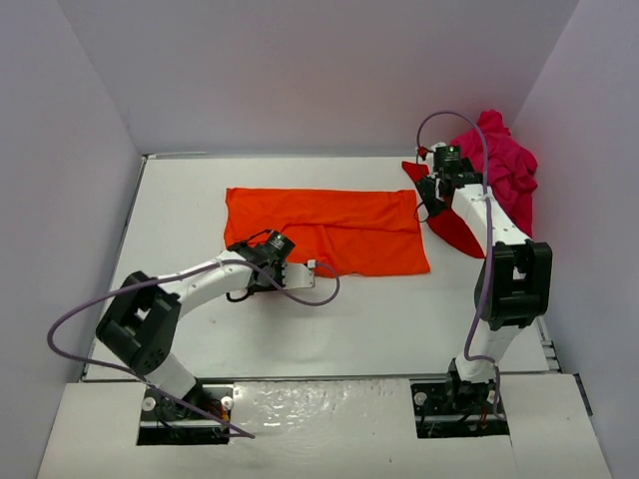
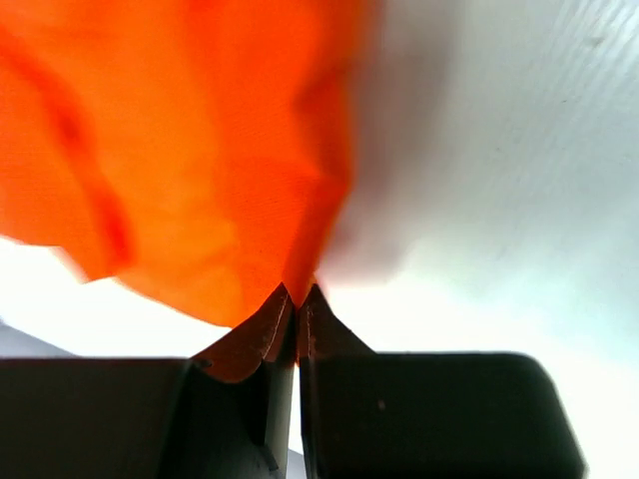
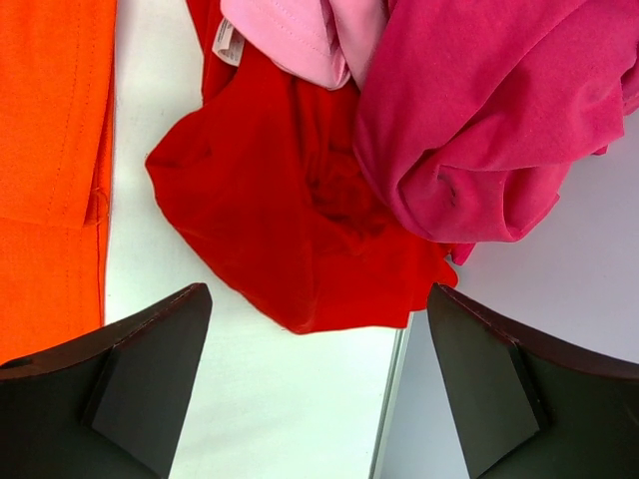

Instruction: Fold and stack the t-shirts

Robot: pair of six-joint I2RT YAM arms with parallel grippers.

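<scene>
A bright orange-red t-shirt (image 1: 329, 225) lies spread flat in the middle of the table. My left gripper (image 1: 321, 268) is at its near edge. In the left wrist view it (image 2: 298, 295) is shut on a pinch of the orange cloth (image 2: 180, 150), which bunches up from the fingertips. A red t-shirt (image 1: 456, 232) and a magenta-pink t-shirt (image 1: 504, 165) lie crumpled together at the back right. My right gripper (image 1: 431, 200) hangs over them, open and empty. In the right wrist view its jaws (image 3: 318, 294) stand wide apart over the red shirt's (image 3: 270, 200) near edge, with the magenta shirt (image 3: 479, 120) beyond.
The white table's right edge (image 3: 394, 399) runs under the right gripper, and the magenta shirt hangs over it against the right wall. A paler pink inside-out part (image 3: 300, 30) with a label (image 3: 228, 40) shows on the pile. The orange shirt's right edge (image 3: 50, 150) lies left of the red one.
</scene>
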